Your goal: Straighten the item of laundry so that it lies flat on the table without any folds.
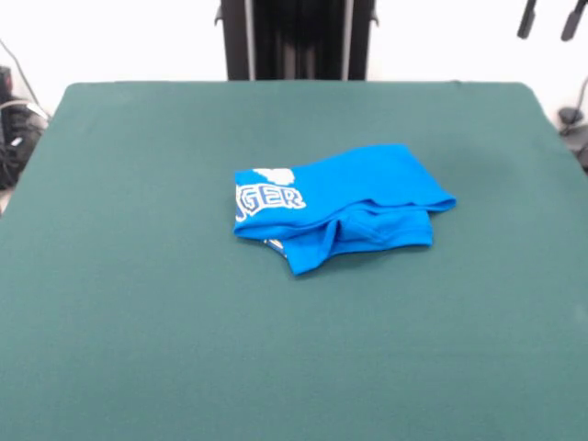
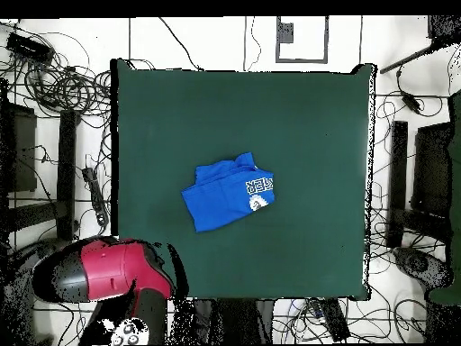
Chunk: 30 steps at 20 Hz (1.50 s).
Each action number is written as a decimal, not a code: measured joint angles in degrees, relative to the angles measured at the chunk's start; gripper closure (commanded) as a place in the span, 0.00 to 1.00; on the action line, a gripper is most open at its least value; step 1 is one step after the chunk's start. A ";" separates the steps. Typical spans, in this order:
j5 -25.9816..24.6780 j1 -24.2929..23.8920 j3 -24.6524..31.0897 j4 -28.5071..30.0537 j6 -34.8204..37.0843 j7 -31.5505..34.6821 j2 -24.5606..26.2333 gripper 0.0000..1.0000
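The item of laundry [image 1: 342, 204], a bright blue T-shirt with white lettering, lies folded over itself in a bunch near the middle of the green table [image 1: 138, 303]. In the overhead view the shirt [image 2: 227, 192] sits slightly below the centre of the table [image 2: 306, 117], its lettering towards the right. My gripper [image 1: 551, 18] shows only as two dark fingertips [image 1: 526, 18] at the top right edge, apart from each other, open and empty, far from the shirt and beyond the table's corner. The red arm [image 2: 108, 270] hangs off the table's lower left corner in the overhead view.
Green cloth surrounds the shirt on all sides. Cables and dark equipment [image 2: 63, 81] lie on the floor around the table. The black pedestal [image 1: 299, 41] stands behind the far edge.
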 measured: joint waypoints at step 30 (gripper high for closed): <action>0.46 -11.21 -0.56 -4.33 -4.87 1.82 6.60 0.00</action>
